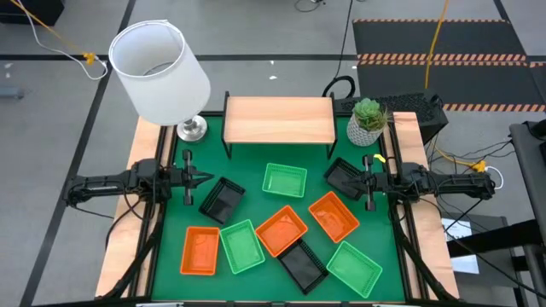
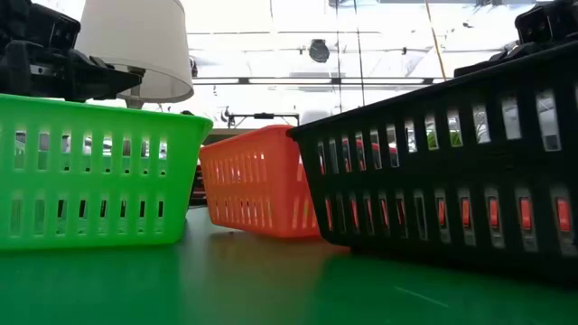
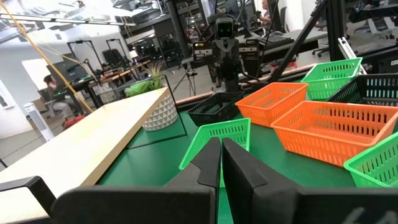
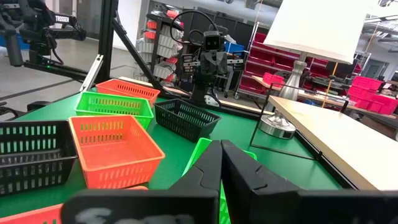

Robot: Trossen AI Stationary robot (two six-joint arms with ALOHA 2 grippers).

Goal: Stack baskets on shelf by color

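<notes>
On the green table mat, nine shallow slotted plastic baskets (image 1: 284, 228), orange-red, green and black, lie scattered. The low wooden-topped shelf (image 1: 279, 118) at twelve o'clock stands bare. My left gripper (image 1: 201, 178) at nine o'clock and right gripper (image 1: 356, 180) at three o'clock are both closed, holding nothing. I judge I should open one first and pinch a clear basket rim. A white lamp (image 1: 159, 72) and potted plant (image 1: 368, 120) flank the shelf, narrowing my approach.
</notes>
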